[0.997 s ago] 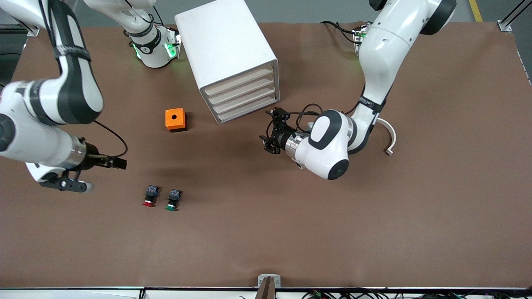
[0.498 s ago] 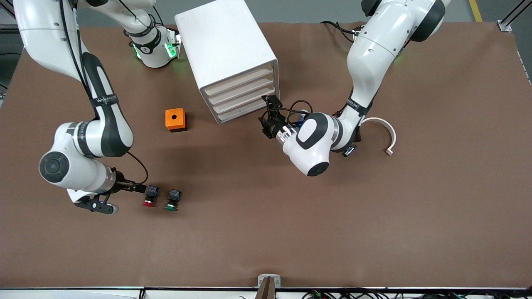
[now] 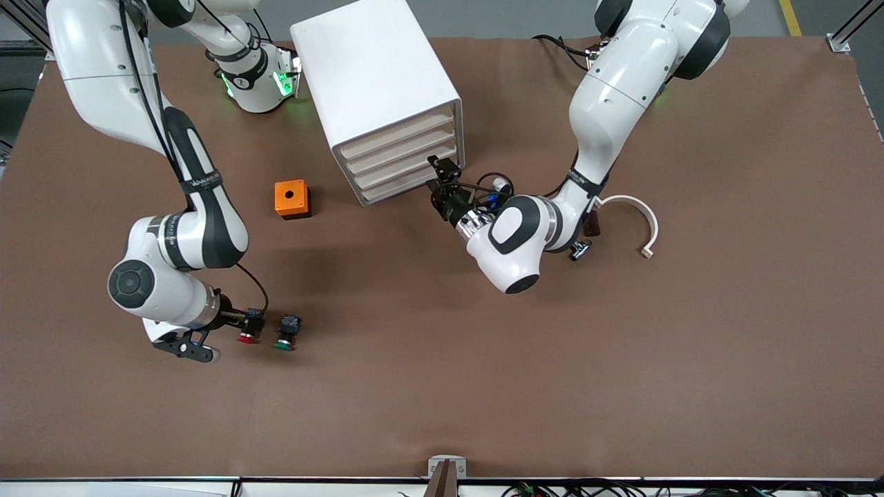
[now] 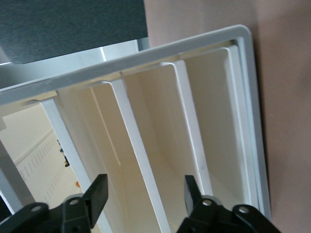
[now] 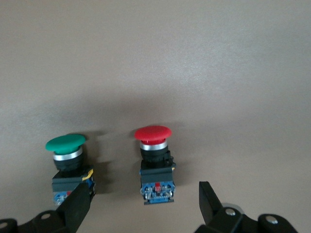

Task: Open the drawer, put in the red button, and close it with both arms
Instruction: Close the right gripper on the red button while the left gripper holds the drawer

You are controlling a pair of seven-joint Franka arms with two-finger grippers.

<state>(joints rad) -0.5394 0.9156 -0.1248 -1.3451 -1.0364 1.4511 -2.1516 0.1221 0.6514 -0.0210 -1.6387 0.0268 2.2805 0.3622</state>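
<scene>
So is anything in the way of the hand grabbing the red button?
Nothing visible blocks it. The right hand is open, its fingers either side of the red button. The green button stands close beside it, next to one finger, so it might get nudged.

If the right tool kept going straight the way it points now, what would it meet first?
Probably the red button: it lies between the right tool's open fingers, just ahead. The green button lies beside it, near one finger, though depth is unclear.
</scene>
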